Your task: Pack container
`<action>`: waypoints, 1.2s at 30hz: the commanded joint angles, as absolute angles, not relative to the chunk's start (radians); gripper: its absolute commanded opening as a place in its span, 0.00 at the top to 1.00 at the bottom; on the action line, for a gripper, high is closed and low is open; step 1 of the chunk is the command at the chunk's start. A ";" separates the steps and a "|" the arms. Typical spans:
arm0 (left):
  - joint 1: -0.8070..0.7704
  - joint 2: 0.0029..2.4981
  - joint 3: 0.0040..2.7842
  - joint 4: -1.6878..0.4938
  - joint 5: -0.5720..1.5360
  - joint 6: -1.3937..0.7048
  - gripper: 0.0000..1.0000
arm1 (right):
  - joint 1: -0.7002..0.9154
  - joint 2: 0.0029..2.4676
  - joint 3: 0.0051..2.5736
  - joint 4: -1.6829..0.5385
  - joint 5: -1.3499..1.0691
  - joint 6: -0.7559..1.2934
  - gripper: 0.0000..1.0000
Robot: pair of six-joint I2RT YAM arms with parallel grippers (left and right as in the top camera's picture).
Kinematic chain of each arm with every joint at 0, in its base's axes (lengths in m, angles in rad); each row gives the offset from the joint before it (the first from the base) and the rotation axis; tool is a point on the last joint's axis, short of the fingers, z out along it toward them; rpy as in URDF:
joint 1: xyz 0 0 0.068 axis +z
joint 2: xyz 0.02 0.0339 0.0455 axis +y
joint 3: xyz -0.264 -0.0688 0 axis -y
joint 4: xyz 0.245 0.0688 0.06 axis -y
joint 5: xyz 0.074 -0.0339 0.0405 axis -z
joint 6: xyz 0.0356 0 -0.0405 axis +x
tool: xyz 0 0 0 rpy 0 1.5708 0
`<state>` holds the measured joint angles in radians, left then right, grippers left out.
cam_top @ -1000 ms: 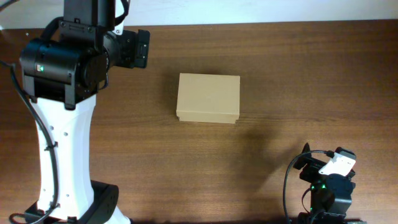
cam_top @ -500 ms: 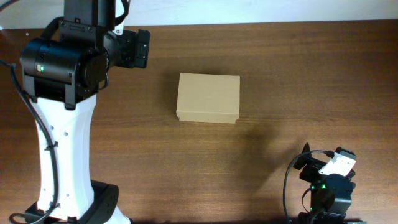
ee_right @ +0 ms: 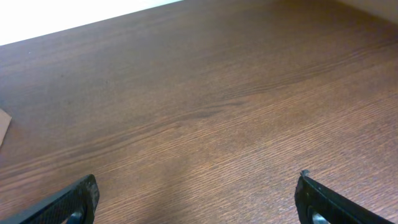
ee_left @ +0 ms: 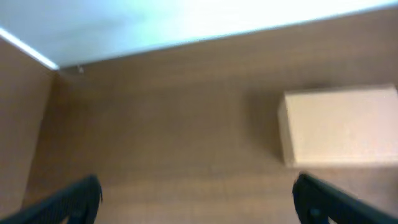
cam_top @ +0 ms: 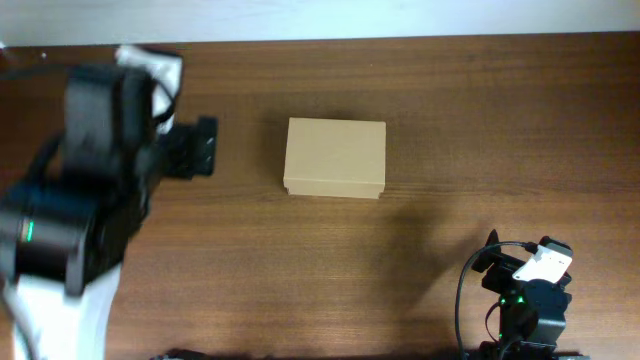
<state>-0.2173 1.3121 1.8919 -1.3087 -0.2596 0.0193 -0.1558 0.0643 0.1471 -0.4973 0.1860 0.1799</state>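
The container (cam_top: 335,158) is a tan cardboard box with its lid shut, lying in the middle of the brown table. It also shows at the right of the left wrist view (ee_left: 342,127). My left gripper (ee_left: 199,202) is open and empty, and hangs over bare table to the left of the box. In the overhead view it (cam_top: 203,150) is blurred by motion. My right gripper (ee_right: 199,202) is open and empty over bare wood. Its arm (cam_top: 525,290) is folded at the front right, well away from the box. A tan corner (ee_right: 2,124) shows at the left edge of the right wrist view.
The wooden table (cam_top: 480,120) ends at a white wall along its far edge (ee_left: 186,18). The left arm's body (cam_top: 70,220) covers the table's left side. No other objects are in view.
The left arm has swung back and a little left, and is now blurred by motion. The box and the right arm have not moved.
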 commanded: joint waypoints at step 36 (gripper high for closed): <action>0.047 0.070 0.125 -0.422 -0.285 0.023 0.01 | -0.163 0.055 0.139 -0.498 0.188 0.176 0.01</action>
